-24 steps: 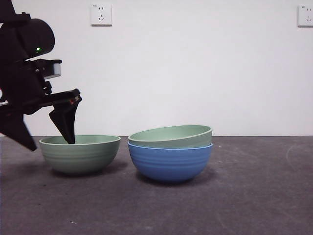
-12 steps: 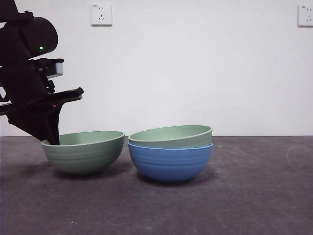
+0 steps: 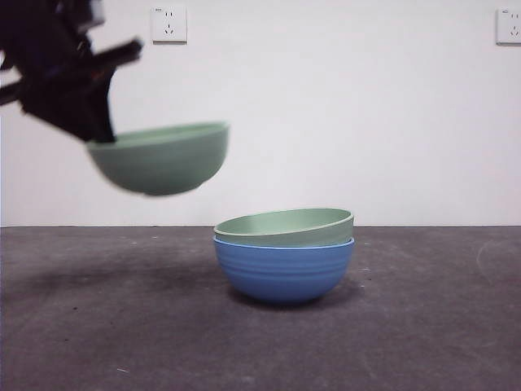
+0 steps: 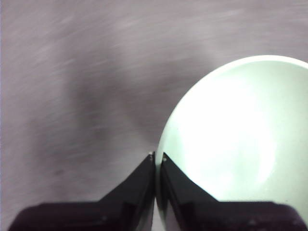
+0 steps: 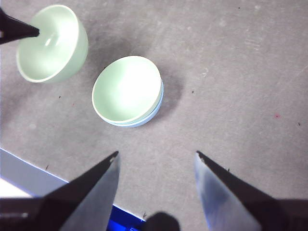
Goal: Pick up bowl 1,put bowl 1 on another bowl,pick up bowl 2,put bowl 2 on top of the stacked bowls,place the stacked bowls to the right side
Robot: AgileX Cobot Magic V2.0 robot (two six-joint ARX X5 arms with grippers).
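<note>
My left gripper is shut on the left rim of a pale green bowl and holds it in the air, above and left of the stack. In the left wrist view the jaws of the left gripper pinch that bowl's rim. On the table stands the blue ribbed bowl with another pale green bowl nested in it, slightly tilted. My right gripper hangs open high above the table, with the stack and the lifted bowl below it.
The grey table stretches to the right of the stack. A white wall behind carries two sockets. In the right wrist view a pale table edge shows.
The left gripper shut on the green bowl's rim, tilted it, then lifted it off the table, up and slightly right. The stack has not moved.
</note>
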